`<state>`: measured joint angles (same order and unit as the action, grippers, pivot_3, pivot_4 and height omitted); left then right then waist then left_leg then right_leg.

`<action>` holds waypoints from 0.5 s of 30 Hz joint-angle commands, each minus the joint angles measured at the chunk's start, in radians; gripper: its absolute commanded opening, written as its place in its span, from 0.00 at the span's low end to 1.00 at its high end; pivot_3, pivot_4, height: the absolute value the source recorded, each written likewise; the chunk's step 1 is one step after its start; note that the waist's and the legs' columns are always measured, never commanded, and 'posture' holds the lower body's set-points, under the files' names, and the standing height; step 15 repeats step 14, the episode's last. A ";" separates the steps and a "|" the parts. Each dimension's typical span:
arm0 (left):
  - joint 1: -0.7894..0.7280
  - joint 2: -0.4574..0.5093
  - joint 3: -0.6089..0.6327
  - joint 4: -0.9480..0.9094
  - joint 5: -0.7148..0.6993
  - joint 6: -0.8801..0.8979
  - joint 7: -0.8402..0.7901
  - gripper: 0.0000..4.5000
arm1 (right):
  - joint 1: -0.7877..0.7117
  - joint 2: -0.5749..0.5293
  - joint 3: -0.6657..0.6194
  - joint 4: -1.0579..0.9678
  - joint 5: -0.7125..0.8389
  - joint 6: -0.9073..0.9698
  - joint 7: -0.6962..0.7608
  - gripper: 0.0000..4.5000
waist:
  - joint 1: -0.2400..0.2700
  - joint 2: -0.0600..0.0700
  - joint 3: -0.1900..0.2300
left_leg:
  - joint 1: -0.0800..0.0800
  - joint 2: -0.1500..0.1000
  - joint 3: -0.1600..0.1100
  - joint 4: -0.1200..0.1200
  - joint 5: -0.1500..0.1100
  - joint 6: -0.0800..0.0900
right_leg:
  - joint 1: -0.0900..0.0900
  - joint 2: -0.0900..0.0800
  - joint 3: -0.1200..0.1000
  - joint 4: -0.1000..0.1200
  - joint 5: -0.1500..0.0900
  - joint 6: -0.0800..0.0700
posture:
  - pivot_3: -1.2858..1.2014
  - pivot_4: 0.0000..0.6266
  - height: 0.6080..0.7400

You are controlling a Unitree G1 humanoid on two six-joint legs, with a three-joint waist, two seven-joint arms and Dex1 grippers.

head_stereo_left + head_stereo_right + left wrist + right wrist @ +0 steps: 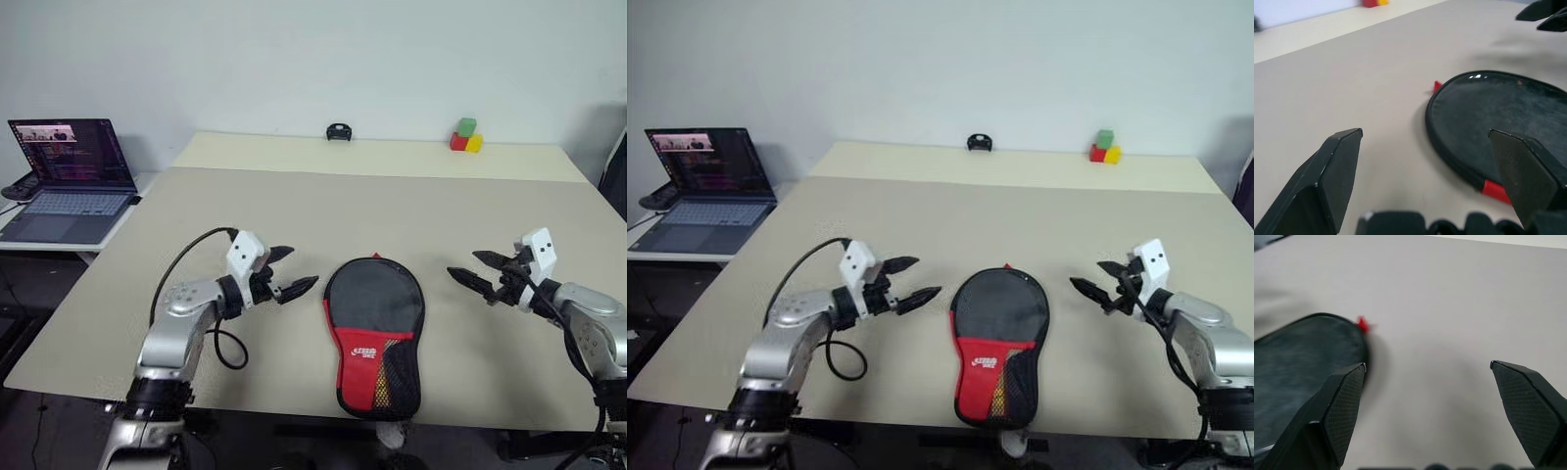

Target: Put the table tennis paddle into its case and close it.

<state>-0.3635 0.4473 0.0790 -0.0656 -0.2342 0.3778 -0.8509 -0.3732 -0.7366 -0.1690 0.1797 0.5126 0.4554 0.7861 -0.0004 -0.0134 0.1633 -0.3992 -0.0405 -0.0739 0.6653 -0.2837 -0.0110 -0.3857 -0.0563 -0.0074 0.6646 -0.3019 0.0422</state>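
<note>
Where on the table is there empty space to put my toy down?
The wide middle of the table is bare, between the case and the colored blocks and small black object at the far edge. The near edge is crowded: the open left gripper and open right gripper flank the case.
</note>
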 commanded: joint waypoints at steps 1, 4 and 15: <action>0.012 0.001 0.002 -0.113 0.022 0.029 0.108 1.00 | -0.071 -0.048 -0.047 0.148 -0.038 -0.092 0.074 1.00 | 0.001 0.000 0.000 | 0.000 0.000 0.000 0.000 0.000 0.000 | 0.000 0.000 0.000 0.000 0.000 0.000 | 0.52 0.24 1.00; 0.003 0.011 -0.008 -0.101 0.058 0.012 0.162 1.00 | -0.134 -0.062 -0.046 0.277 -0.075 -0.142 0.096 1.00 | 0.000 0.000 0.000 | 0.001 0.000 0.001 0.000 0.000 0.000 | 0.001 0.000 0.000 0.000 0.000 0.000 | 0.52 0.24 1.00; 0.022 -0.024 -0.066 -0.044 0.082 -0.034 0.220 1.00 | -0.187 -0.077 -0.016 0.351 -0.147 -0.168 0.160 1.00 | -0.001 0.000 0.000 | 0.001 0.000 0.003 0.000 0.000 0.000 | 0.001 0.000 0.001 -0.001 0.000 0.000 | 0.52 0.24 1.00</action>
